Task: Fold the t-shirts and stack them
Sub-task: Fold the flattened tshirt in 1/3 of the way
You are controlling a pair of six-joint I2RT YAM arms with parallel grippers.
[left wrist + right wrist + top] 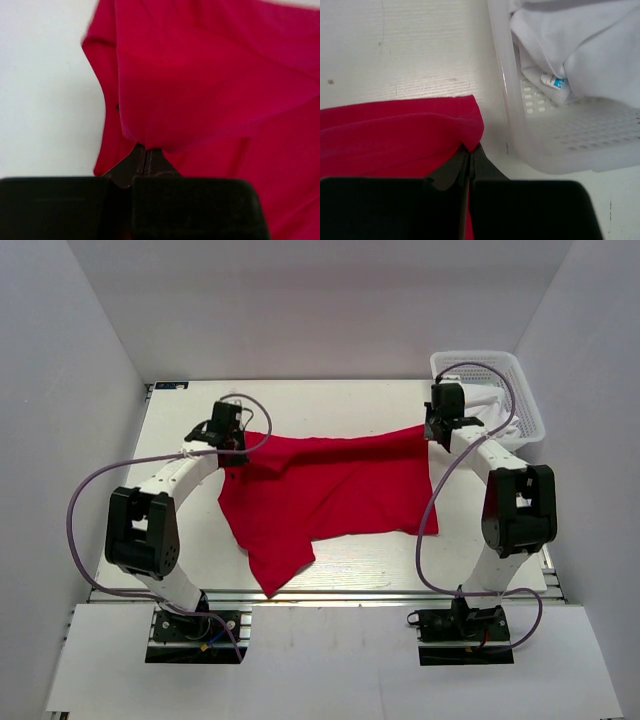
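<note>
T-shirt [330, 490] was pinched by my left claw [237, 445] and right claw [437, 432]; the far-right corner basket [490, 356] held white cloth [580, 50].

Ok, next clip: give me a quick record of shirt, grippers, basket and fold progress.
shirt: red t-shirt, held at two points, rumpled on table, partly folded
left gripper: shut on shirt's left edge
right gripper: shut on shirt's corner beside basket
basket: white, far right corner, holds white cloth
stack: none visible
</note>
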